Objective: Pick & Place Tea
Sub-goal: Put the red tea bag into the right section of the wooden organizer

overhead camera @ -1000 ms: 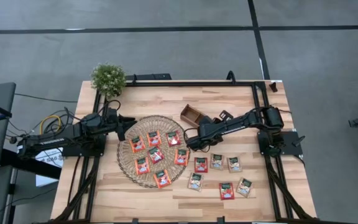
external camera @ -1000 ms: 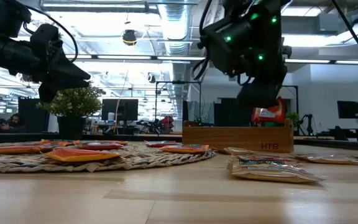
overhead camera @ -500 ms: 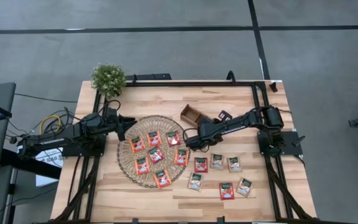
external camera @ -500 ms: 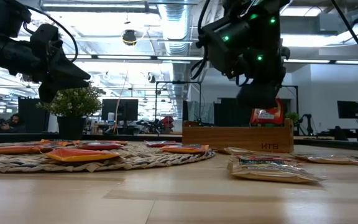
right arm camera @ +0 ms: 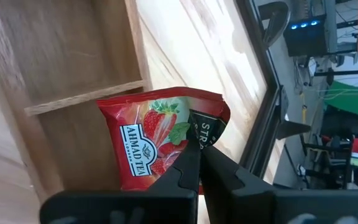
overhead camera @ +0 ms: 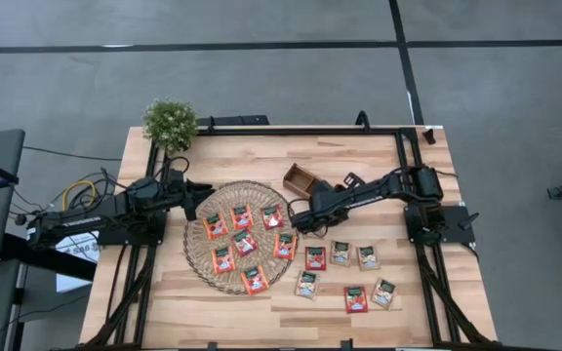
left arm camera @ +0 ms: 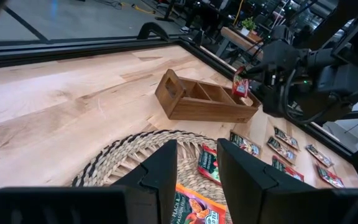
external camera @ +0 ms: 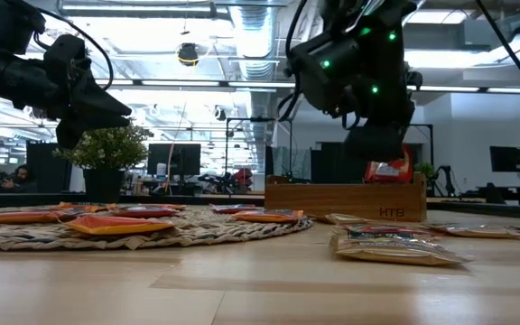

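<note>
My right gripper (right arm camera: 196, 147) is shut on a red tea sachet (right arm camera: 157, 134) with a strawberry picture, above a compartment of the brown wooden tray (overhead camera: 302, 179). The low view shows this sachet (external camera: 388, 168) below the gripper (external camera: 379, 149), at the height of the tray's rim (external camera: 346, 186). Several red sachets (overhead camera: 242, 216) lie flat on the round wicker mat (overhead camera: 201, 261). Several more sachets (overhead camera: 341, 253), red and tan, lie on the table right of the mat. My left gripper (left arm camera: 196, 163) waits open over the mat's left edge, holding nothing. My right gripper pinches the red sachet between its two fingertips at one side edge (right arm camera: 199, 132), where the foil is creased. The fingers slant down toward the tray. The sachet hangs below them over a tray compartment (right arm camera: 73, 74). Whether its lower edge touches the tray, I cannot tell.
A small potted plant (overhead camera: 170, 123) stands at the table's far left corner. Black frame rails (overhead camera: 398, 146) run along the table's edges. Bare wood lies along the near edge (overhead camera: 261, 317) and far of the tray.
</note>
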Motion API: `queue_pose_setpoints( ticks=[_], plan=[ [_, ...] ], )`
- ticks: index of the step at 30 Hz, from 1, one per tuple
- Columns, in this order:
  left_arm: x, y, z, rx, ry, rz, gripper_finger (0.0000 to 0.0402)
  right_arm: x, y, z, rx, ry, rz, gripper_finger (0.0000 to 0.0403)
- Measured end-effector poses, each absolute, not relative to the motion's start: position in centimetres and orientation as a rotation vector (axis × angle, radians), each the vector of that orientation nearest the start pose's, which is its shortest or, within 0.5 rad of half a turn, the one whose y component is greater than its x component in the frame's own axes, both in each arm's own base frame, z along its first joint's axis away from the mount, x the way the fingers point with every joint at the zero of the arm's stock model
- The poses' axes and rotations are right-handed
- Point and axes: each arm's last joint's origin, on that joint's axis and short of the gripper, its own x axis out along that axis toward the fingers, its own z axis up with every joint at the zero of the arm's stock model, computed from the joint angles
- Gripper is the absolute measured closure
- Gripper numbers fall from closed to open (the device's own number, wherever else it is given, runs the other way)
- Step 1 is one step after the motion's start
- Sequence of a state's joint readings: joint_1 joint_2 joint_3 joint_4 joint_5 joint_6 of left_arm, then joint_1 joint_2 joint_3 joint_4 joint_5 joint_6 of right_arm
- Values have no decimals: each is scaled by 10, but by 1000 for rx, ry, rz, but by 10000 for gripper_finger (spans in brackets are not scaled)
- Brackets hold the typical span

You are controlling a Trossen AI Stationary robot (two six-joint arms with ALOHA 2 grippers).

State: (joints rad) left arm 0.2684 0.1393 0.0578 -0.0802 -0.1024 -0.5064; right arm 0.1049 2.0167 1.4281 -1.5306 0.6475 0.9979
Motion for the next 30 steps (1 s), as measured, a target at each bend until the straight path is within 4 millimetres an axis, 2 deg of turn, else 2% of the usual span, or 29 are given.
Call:
queue_pose_setpoints(
  ticks=[7,14,30],
  plan=[
    [98,30,164,-513,66,403,296,323,16,176,-118,1509,-1194,403],
    [98,30,164,-513,65,403,296,313,16,163,-128,1598,-1175,403],
    [98,30,164,-512,63,411,296,312,16,163,-142,1601,-1176,403]
  ],
)
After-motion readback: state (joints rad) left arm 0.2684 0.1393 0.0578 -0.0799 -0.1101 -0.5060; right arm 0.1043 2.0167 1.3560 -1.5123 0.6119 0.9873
